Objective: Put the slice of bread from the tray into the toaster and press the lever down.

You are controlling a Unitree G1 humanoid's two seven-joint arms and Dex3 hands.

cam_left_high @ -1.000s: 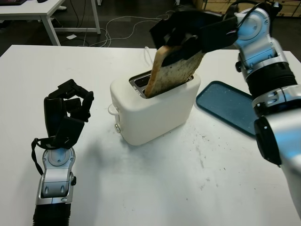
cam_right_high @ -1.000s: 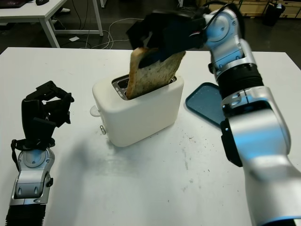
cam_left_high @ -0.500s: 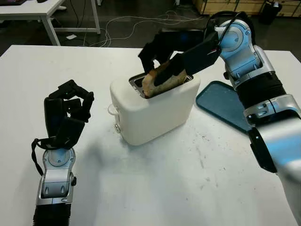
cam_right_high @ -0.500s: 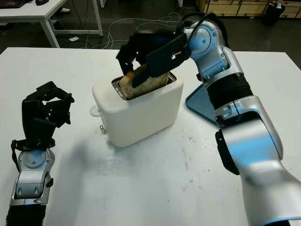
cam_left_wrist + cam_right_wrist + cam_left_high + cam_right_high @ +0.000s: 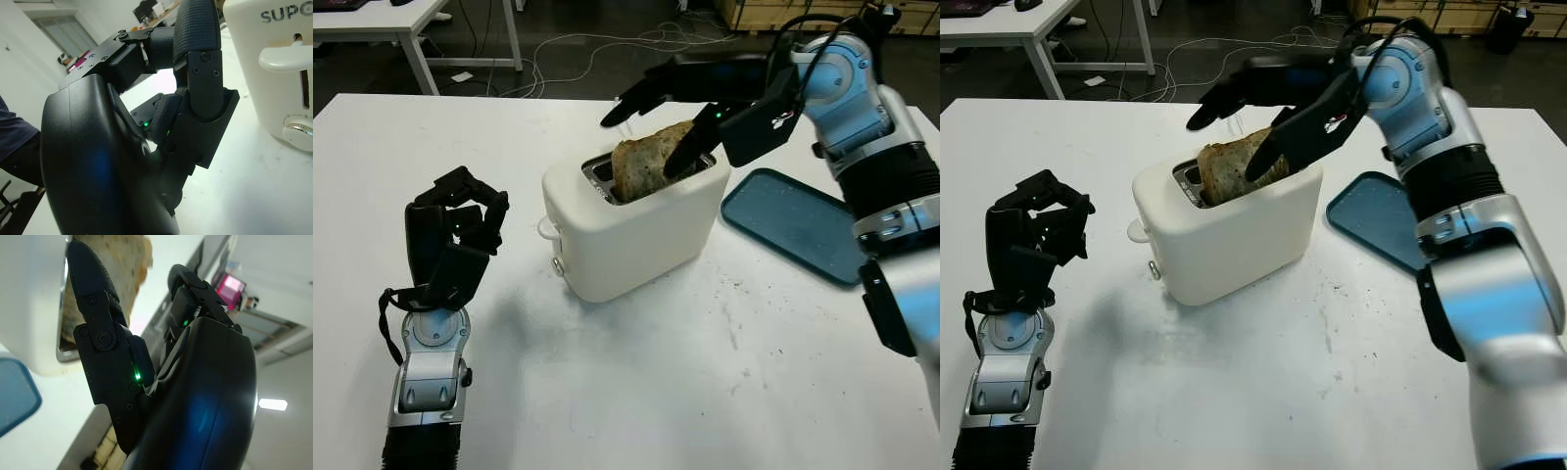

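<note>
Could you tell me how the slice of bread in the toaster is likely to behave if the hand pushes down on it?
The slice of bread looks toasted with a rough crust, so it is probably stiff but crumbly. It stands partly out of the toaster slot and tilted, so a push from the open right hand may jam it. It likely weighs little.

Bread slice (image 5: 648, 163) lower part hidden inside toaster (image 5: 626, 230) slot; tray (image 5: 798, 225) right end behind forearm.

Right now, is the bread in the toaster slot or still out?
In, partly: the bread stands in the toaster slot, top protruding. The right hand is open above it.
</note>
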